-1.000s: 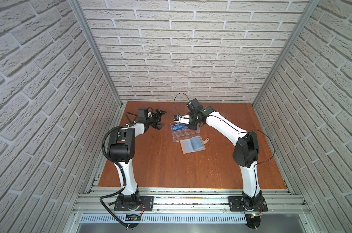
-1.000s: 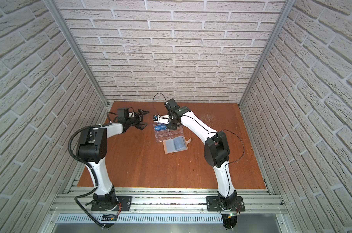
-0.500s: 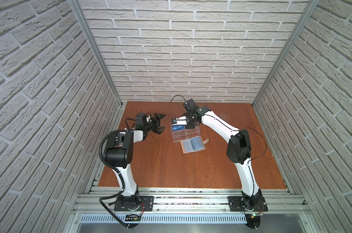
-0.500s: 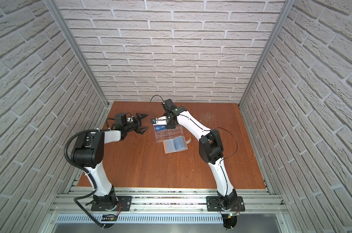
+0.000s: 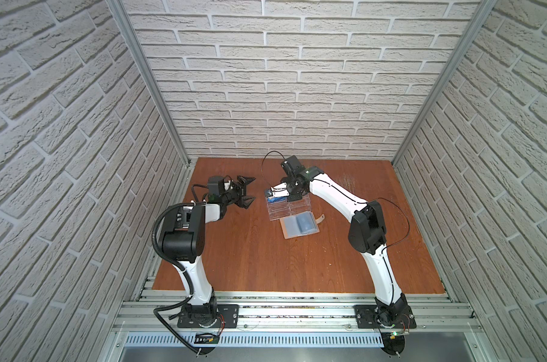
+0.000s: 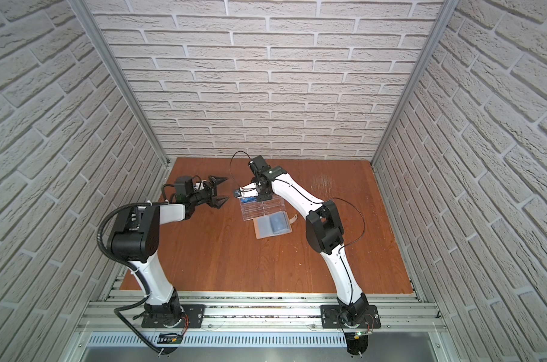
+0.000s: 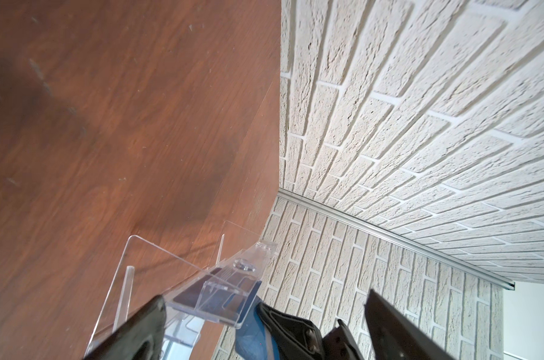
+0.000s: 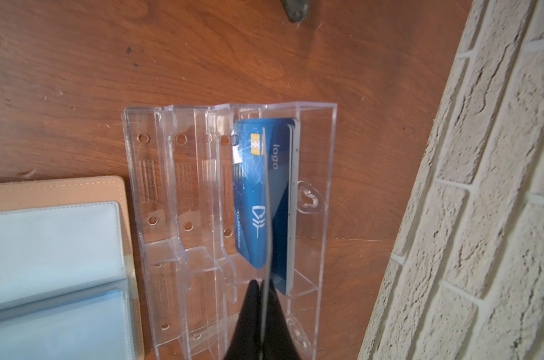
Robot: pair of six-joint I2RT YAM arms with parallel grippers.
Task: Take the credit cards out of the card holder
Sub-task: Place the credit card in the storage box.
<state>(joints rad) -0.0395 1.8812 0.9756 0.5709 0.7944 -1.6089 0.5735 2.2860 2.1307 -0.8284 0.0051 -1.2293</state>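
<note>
A blue credit card [image 7: 249,339] is pinched in your right tool [image 8: 264,285], whose jaws are pressed together on it. The right wrist view sees this card edge-on, as a thin grey line. It hangs over the clear plastic rack [image 8: 158,193], above the slot nearest the brick wall [image 8: 467,187].

Stored cards [image 8: 252,193], also blue, stand in that slot. There are at least two, face to face, and the front one shows a gold chip and the word "logo".

The card holder [image 5: 286,230], a tan leather booklet, lies open and flat on the worktop [image 5: 250,257], just beside the rack's near edge. Whether the two touch cannot be told. A sleeved card [image 5: 304,223] shows blue through its clear pages. A small strap [image 5: 321,218] sticks out toward your right arm.

Your left tool [image 5: 253,189] hovers near the rack's left end, not touching it. Its jaws are spread wide apart with nothing between them. In the left wrist view, its dark fingers [image 7: 139,327] frame the rack's end and the tip of your right tool.
</note>
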